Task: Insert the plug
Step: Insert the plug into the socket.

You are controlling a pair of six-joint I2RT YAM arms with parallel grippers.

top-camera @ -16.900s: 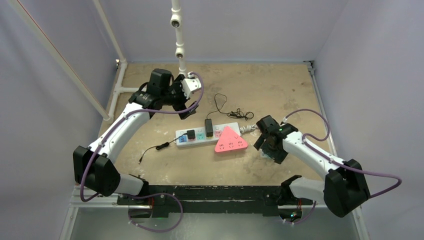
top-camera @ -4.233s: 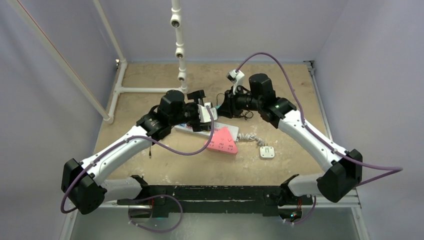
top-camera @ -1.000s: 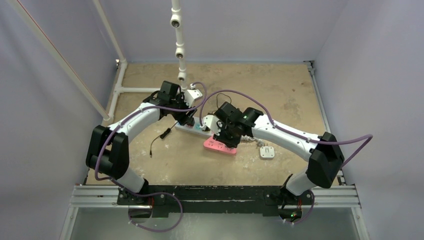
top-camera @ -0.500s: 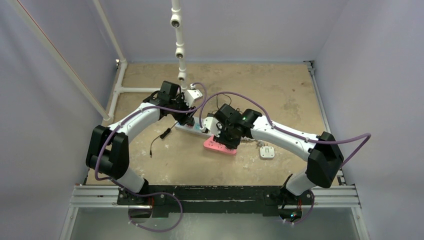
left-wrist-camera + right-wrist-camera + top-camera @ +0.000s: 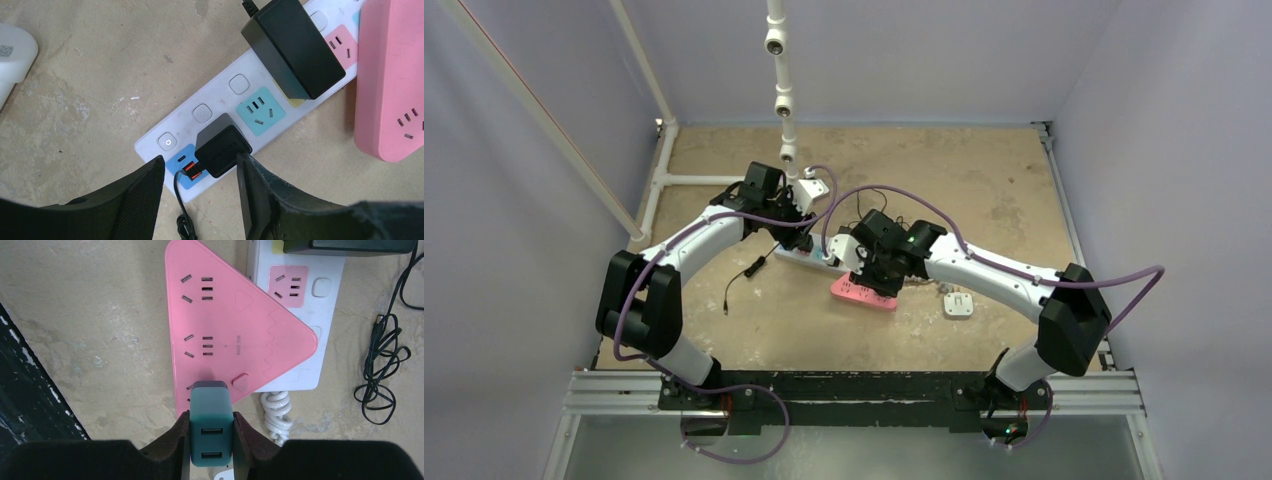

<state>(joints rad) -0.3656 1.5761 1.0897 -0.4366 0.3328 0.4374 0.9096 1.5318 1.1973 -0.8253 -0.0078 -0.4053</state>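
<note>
My right gripper point(image 5: 212, 426) is shut on a teal two-port USB plug point(image 5: 211, 412), with a finger on each side. The plug stands over the lowest socket of the pink triangular power strip point(image 5: 225, 330), and its prongs are hidden beneath it. From above, my right gripper point(image 5: 865, 268) sits on that pink strip point(image 5: 864, 294). My left gripper point(image 5: 200, 170) is open astride the end of the white power strip point(image 5: 215, 100). Its right finger point(image 5: 250, 185) is against a small black plug point(image 5: 222, 150) seated there.
A large black adapter point(image 5: 292, 47) sits in the white strip. A black USB cable point(image 5: 180, 205) leaves the strip's end. A coiled white cord point(image 5: 276, 415) and a loose black wire point(image 5: 385, 370) lie beside the strips. A white adapter point(image 5: 957, 304) lies at the right.
Over the last seventeen seconds the left gripper has come down to the white strip, while the right has lifted the plug and brought it over the pink one. Over the last second the right gripper has crept slightly left, and the left has barely moved.
</note>
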